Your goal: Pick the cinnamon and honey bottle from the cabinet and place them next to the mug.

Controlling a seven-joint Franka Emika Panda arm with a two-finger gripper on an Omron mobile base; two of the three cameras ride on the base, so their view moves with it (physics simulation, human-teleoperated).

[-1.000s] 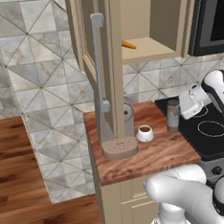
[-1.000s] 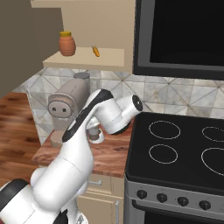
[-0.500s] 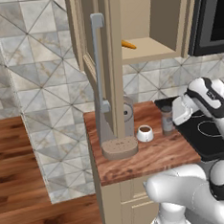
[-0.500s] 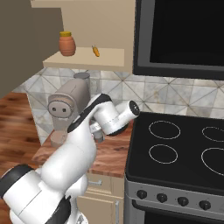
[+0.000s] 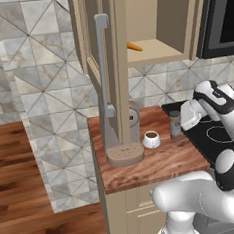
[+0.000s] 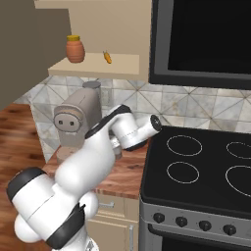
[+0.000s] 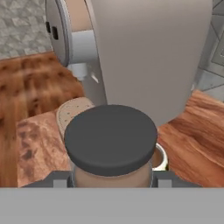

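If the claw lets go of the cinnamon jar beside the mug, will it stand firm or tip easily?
The cinnamon jar looks slim and taller than the mug, so a sideways nudge would probably tip it. Once on its side, its round body would likely roll on the flat wooden counter. It seems rigid, so it should not deform.

A: What stands on the wooden bench (image 5: 163,160)?
B: The mug (image 5: 151,139), with the cinnamon (image 5: 175,124) held near it, and a grey machine on a round speckled base (image 5: 125,154).

A: And the cabinet shelf (image 6: 93,66)?
B: The honey bottle (image 6: 75,49), with a thin orange thing (image 6: 107,57) lying nearby.
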